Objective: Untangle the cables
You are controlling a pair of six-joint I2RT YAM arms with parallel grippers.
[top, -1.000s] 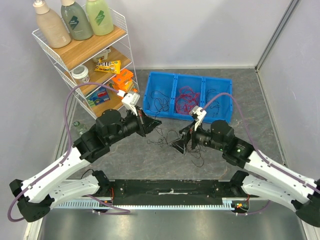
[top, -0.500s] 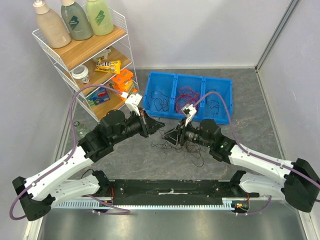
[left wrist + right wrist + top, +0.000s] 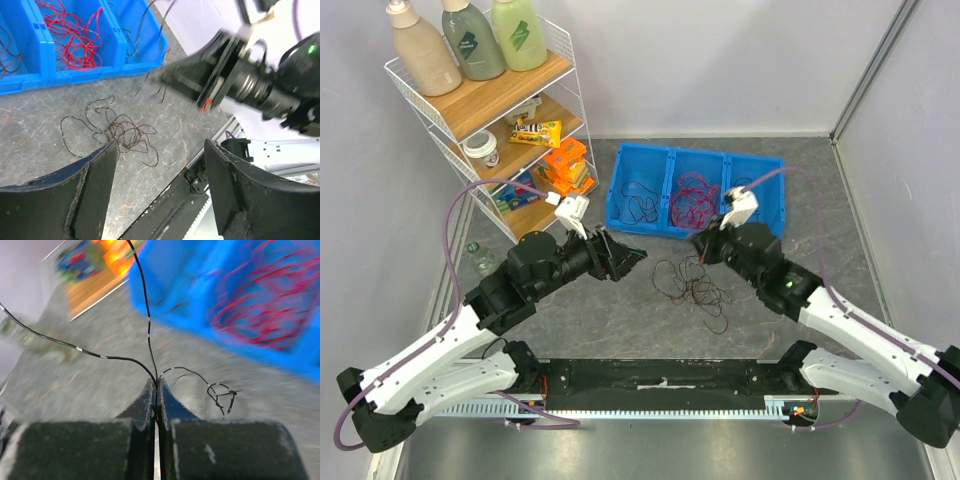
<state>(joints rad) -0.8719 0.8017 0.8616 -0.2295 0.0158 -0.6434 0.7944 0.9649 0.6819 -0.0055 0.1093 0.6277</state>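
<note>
Blue bin [image 3: 700,152] upper centre, shelf [image 3: 510,85] upper left. Mid-frame, the cables [image 3: 692,285] lie below the right claw [image 3: 156,387], pinching one; left claw [image 3: 161,147] gapes empty.

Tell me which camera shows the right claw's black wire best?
The right wrist view: the black wire sits pinched in the shut right gripper. From the top it is too thin to see; the left wrist view blurs it.

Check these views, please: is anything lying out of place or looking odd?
A loose clump of thin black wires lies on the grey stone-patterned table, outside the blue three-compartment plastic bin that holds other red and black wires. The shut right fingers pinch one black strand.
</note>
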